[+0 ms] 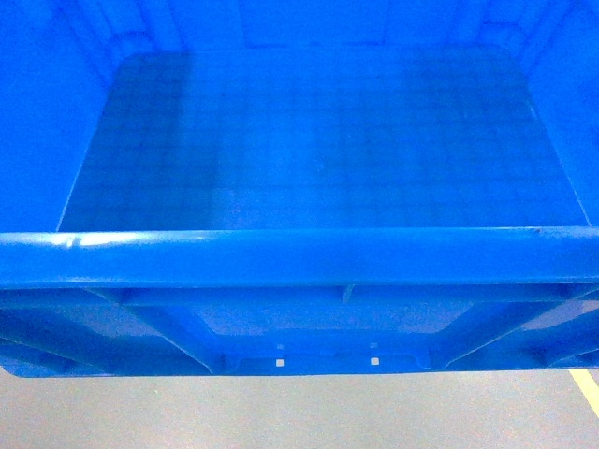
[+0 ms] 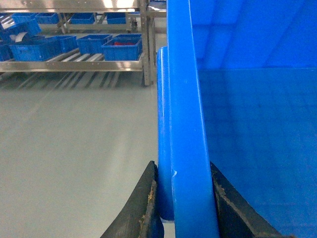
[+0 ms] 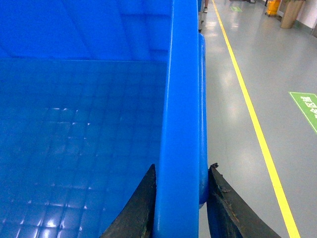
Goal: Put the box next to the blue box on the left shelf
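The big bright-blue box (image 1: 309,168) fills the head view, held off the grey floor, its rolled near rim across the middle and its empty gridded floor beyond. My left gripper (image 2: 183,198) is shut on the box's left wall (image 2: 185,124), one black finger outside and one inside. My right gripper (image 3: 181,198) is shut on the right wall (image 3: 181,99) the same way. The left shelf (image 2: 74,62), a roller rack, stands far off at the top left of the left wrist view with several small blue boxes (image 2: 121,48) on it.
Open grey floor (image 2: 74,148) lies between me and the rack. A yellow floor line (image 3: 255,119) runs along the right side, with a green floor marking (image 3: 304,106) beyond it. A rack post (image 2: 145,44) stands at the shelf's right end.
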Robot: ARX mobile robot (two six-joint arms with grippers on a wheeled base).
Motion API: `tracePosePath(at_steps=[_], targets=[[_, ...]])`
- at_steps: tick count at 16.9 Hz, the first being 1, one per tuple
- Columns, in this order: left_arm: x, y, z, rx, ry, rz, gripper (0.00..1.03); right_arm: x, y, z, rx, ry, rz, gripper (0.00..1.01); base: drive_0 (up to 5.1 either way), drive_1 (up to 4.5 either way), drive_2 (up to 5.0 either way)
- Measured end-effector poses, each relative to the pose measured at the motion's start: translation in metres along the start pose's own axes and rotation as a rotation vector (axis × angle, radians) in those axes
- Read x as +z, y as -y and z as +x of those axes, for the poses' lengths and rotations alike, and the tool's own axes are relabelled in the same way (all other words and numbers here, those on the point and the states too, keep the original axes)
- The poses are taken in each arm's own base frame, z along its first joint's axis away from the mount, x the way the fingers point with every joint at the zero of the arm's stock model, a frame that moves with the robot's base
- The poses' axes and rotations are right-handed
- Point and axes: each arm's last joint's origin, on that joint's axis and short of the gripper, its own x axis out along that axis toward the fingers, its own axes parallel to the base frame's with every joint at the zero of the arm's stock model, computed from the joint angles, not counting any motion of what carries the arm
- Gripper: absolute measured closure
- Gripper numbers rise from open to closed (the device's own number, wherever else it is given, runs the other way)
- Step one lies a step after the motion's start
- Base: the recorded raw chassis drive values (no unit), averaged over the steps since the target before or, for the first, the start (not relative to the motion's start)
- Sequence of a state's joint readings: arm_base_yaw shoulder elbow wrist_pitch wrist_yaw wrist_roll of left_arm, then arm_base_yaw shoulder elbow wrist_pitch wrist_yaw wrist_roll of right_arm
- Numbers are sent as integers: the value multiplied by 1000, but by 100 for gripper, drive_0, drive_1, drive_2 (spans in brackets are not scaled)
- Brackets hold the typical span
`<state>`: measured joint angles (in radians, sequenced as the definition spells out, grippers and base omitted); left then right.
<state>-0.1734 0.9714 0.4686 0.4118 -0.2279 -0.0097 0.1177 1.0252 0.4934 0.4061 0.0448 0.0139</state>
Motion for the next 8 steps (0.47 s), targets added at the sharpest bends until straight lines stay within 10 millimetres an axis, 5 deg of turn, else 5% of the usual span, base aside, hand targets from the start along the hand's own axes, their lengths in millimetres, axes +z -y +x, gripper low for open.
tracePosePath(at_steps=[8], targets=[[0, 0, 0, 0, -1, 3, 83, 0, 0, 0, -1, -2, 0, 80, 4, 418, -409]])
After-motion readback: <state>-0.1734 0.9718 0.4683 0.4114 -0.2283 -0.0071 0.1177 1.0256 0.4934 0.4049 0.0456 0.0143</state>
